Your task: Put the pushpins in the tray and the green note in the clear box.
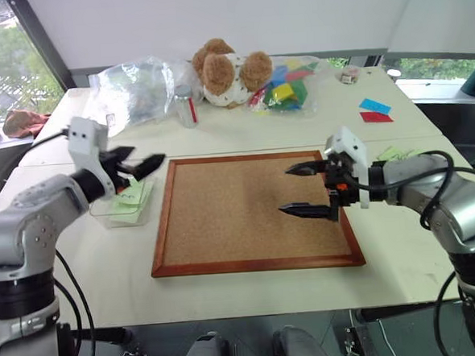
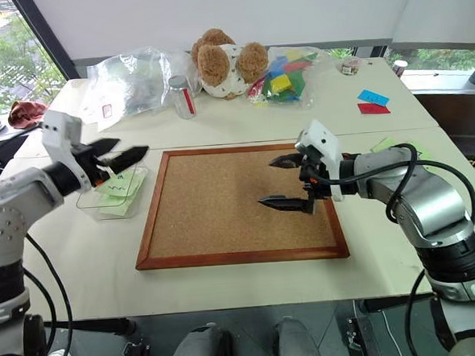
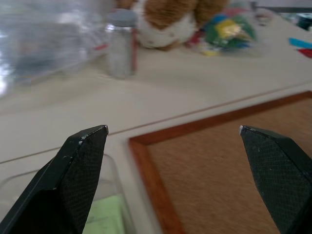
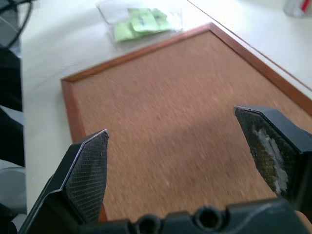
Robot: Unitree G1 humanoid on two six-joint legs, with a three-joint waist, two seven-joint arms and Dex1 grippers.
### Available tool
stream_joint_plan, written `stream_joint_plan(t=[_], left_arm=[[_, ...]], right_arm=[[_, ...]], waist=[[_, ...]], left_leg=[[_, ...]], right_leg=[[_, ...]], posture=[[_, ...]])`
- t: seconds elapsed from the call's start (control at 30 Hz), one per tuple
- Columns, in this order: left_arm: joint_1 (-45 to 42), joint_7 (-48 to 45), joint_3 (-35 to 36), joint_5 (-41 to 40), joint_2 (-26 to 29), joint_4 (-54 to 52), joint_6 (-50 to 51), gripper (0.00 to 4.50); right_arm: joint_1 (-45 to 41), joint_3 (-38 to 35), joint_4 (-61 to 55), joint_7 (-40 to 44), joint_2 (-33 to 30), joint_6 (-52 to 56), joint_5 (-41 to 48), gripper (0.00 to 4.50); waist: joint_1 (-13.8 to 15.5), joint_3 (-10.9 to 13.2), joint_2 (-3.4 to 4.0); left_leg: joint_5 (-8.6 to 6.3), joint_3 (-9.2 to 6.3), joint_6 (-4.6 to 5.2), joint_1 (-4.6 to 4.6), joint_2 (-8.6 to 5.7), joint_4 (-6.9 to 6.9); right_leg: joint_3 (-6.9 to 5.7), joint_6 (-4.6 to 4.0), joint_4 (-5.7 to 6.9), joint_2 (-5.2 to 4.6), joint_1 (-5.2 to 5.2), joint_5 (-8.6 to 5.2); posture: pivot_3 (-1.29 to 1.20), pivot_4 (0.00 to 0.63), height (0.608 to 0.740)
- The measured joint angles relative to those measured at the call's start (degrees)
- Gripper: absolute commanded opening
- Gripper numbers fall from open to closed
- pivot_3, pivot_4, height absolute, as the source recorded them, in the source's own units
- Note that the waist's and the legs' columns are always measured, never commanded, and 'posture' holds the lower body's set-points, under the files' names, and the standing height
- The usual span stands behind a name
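Hovering our spread left hand (image 1: 144, 164) above the shallow clear plastic box (image 1: 104, 213), pale green paper note (image 1: 132, 195) inside (apparently delivered); right hand (image 1: 307, 189) open, empty.

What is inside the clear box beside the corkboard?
Green note slips lie inside the clear box, more than one, overlapping. The left gripper hangs open above them and covers part of the box, so anything under it cannot be seen.

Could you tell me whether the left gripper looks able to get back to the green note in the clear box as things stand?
Probably yes: the left gripper is open just above the clear box, whose top is open, and nothing covers the green note.
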Motion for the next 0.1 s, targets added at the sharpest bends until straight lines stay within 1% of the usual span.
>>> stream_joint_plan(t=[0.1], left_arm=[[6.5, -7.3, -3.4, -2.4, 3.2, -5.8, 0.1, 4.46]], right_arm=[[1.4, -0.7, 0.0, -0.4, -1.1, 0.0, -0.5, 4.50]], waist=[[-0.6, 0.0, 0.01]], left_leg=[[0.00, 0.00, 0.00, 0.01, 0.01, -0.02]], right_leg=[[0.01, -0.01, 0.00, 0.00, 0.00, 0.00]], posture=[[0.00, 0.150, 0.740]])
